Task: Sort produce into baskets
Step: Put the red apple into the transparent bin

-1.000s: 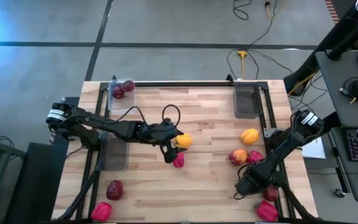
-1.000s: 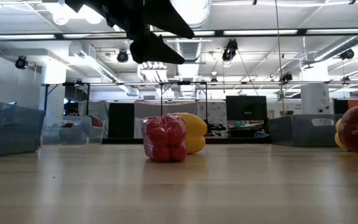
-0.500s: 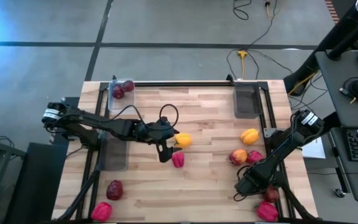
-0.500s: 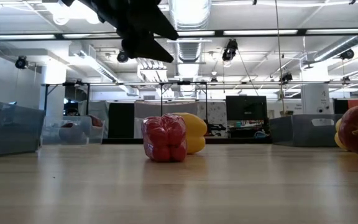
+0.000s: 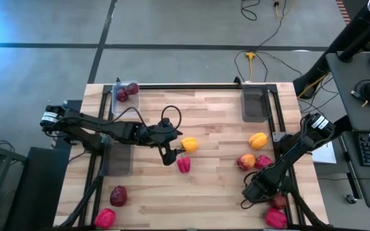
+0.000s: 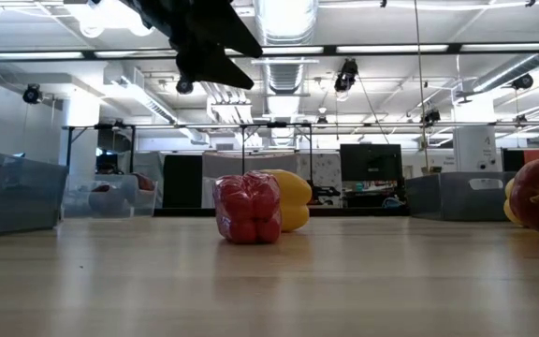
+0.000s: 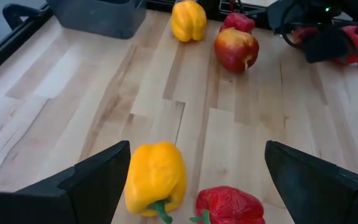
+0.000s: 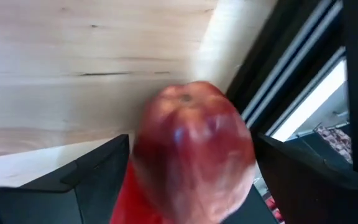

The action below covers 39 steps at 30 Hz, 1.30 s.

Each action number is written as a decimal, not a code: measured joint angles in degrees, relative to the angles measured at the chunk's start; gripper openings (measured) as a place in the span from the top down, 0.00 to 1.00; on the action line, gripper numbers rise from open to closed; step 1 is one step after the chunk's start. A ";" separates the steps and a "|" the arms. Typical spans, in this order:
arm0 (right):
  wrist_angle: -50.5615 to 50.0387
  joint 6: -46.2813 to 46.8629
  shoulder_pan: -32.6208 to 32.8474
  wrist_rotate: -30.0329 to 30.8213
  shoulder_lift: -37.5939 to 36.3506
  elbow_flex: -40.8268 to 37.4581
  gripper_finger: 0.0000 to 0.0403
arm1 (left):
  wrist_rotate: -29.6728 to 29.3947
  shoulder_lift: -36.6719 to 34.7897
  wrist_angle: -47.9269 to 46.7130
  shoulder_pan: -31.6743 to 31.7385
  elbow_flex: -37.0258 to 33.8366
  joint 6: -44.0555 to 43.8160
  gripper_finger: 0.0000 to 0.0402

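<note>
My left gripper [image 5: 170, 154] is open and empty over the table's middle, a little to the left of a yellow pepper [image 5: 189, 145] and a red pepper [image 5: 184, 165]. Both lie on the wood, shown ahead of its fingers in the left wrist view, the yellow pepper [image 7: 155, 177] beside the red pepper [image 7: 229, 205]. My right gripper [image 5: 266, 194] is low at the near right corner. It is open, with a dark maroon apple [image 8: 194, 155] between its fingers. I cannot tell whether they touch it. Three baskets show: far-left basket [image 5: 115, 106], far-right basket [image 5: 255, 102], left-edge basket [image 5: 117, 160].
The far-left basket holds two maroon pieces [image 5: 126, 92]. Another yellow pepper [image 5: 257, 140], an orange-red apple [image 5: 246, 162] and a red pepper [image 5: 263, 161] lie at the right. A maroon piece [image 5: 119, 195] and a red pepper [image 5: 105, 218] lie near left; another red pepper [image 5: 276, 218] near right.
My left gripper has drawn back a little toward the table's left edge and upward, away from the two peppers, which have stayed in place.
</note>
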 joint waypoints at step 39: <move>-6.65 -45.31 -34.42 47.10 0.58 29.87 0.34 | -2.89 -24.85 -17.97 -2.30 -3.56 1.19 0.12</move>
